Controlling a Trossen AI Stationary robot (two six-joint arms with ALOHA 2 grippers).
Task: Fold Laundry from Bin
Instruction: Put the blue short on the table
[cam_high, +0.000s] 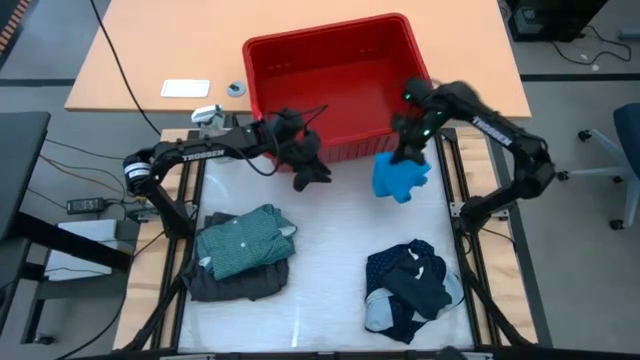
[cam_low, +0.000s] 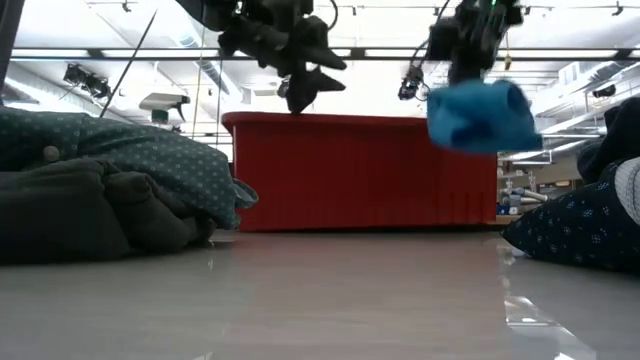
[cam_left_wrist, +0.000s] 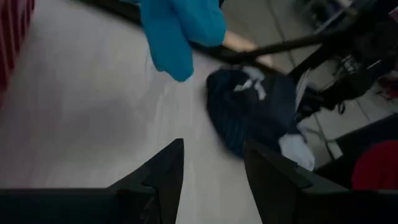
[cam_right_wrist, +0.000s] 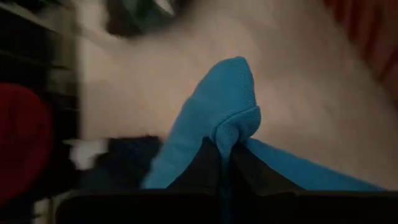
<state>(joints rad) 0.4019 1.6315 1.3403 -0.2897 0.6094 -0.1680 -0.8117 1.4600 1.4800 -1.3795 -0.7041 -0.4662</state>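
The red bin (cam_high: 335, 85) stands at the table's far edge. My right gripper (cam_high: 408, 148) is in front of the bin's right corner, shut on a bright blue piece of laundry (cam_high: 400, 178), which also shows in the low view (cam_low: 480, 115). My left gripper (cam_high: 310, 172) hovers open in front of the bin's near wall with nothing between its fingers (cam_left_wrist: 163, 180). A teal-green dotted shirt (cam_high: 245, 240) lies on a dark grey piece (cam_high: 235, 282) at the near left. A navy dotted piece with some white (cam_high: 410, 285) lies bunched at the near right. My right gripper pinches a bunched fold of the blue piece (cam_right_wrist: 235, 130) between its two fingers, which slant downward. How many layers it has, I cannot tell. The cloth hangs slack below the fingers, lifted clear of the table (cam_low: 480, 140).
The middle of the white table top (cam_high: 330, 240) between the two laundry piles is bare. Frame rails run along the table's left and right sides (cam_high: 455, 200). A wooden desk with small items (cam_high: 185, 88) stands beyond the bin.
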